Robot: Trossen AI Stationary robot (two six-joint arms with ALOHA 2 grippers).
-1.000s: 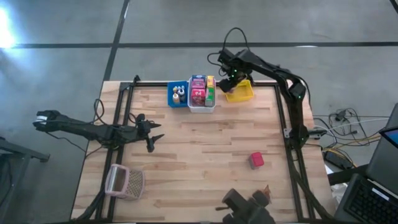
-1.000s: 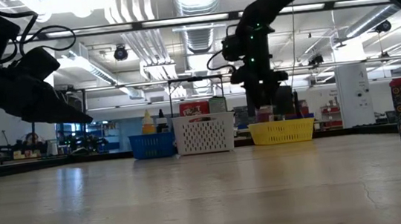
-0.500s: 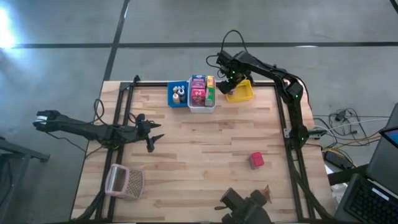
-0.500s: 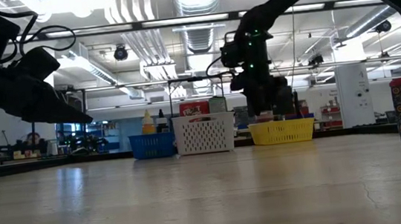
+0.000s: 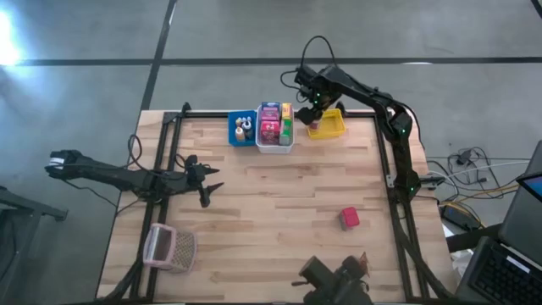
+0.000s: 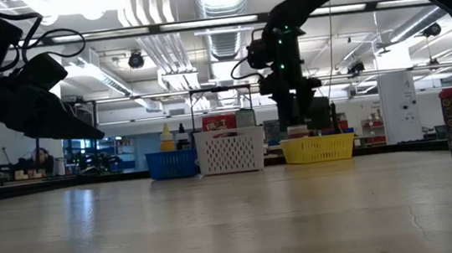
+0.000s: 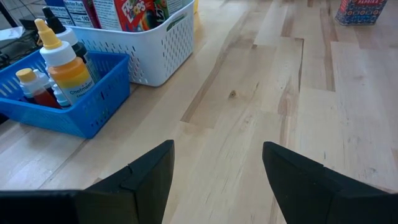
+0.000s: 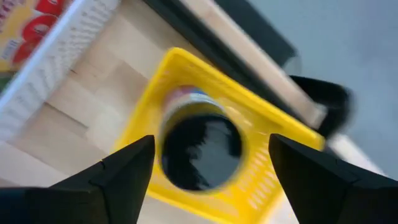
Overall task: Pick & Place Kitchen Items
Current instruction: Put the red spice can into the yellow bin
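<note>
My right gripper (image 5: 312,103) hangs open over the yellow bin (image 5: 329,127) at the table's far right, pointing down. In its wrist view a small jar with a black lid (image 8: 200,149) sits in that bin (image 8: 261,180), between and below the two fingers, touching neither. A red box (image 5: 349,218) stands on the table nearer the front right. The white bin (image 5: 274,129) holds several boxes and the blue bin (image 5: 243,129) holds small bottles. My left gripper (image 5: 212,185) waits open over the table's left side with nothing in it.
A pinkish mesh basket (image 5: 171,247) lies at the near left corner. A black frame (image 5: 174,127) runs along the table's edges. A dark object sits at the near edge. Bare wood (image 5: 279,195) lies between the bins and the red box.
</note>
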